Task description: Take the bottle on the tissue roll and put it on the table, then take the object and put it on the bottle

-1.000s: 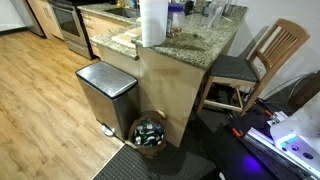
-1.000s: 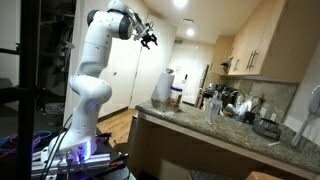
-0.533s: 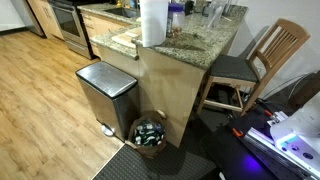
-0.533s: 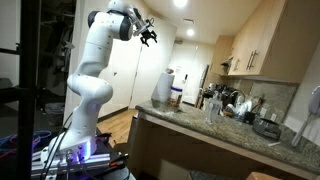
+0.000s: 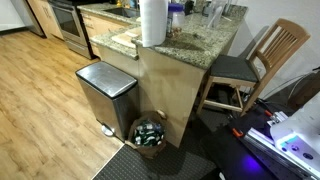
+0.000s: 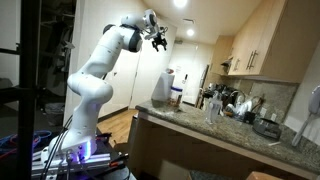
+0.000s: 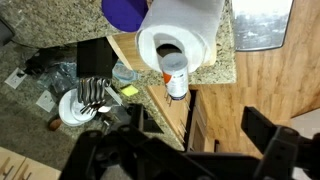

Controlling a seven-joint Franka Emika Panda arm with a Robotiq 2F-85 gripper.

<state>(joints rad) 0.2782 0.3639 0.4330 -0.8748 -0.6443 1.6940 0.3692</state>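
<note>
On the granite counter (image 5: 205, 40), in an exterior view, the white tissue roll (image 5: 152, 22) stands at the near edge. Its top is cut off by the frame, so no bottle to be seen here. The steel bin (image 5: 105, 88) and the wooden chair (image 5: 262, 55) sit below, nothing stirring. Over to an exterior view with the arm (image 6: 108, 52), and there's the move: already reaching out a moment ago, it has now shifted only a little, at about the same height. The gripper (image 6: 160, 42) hangs high above the roll, well apart from it, and a small shape on the roll's top looks like the bottle (image 6: 168, 71). Wrist view now, looking down: the roll is end-on with its hollow core showing, and the little bottle (image 7: 175, 78) with its orange band is at the rim, apparently perched on the top edge. The fingers (image 7: 272, 150) stand spread wide, nothing between them. So the reach is lining up; the descent and the pick are yet to come, and the bottle is not yet down on the counter.
</note>
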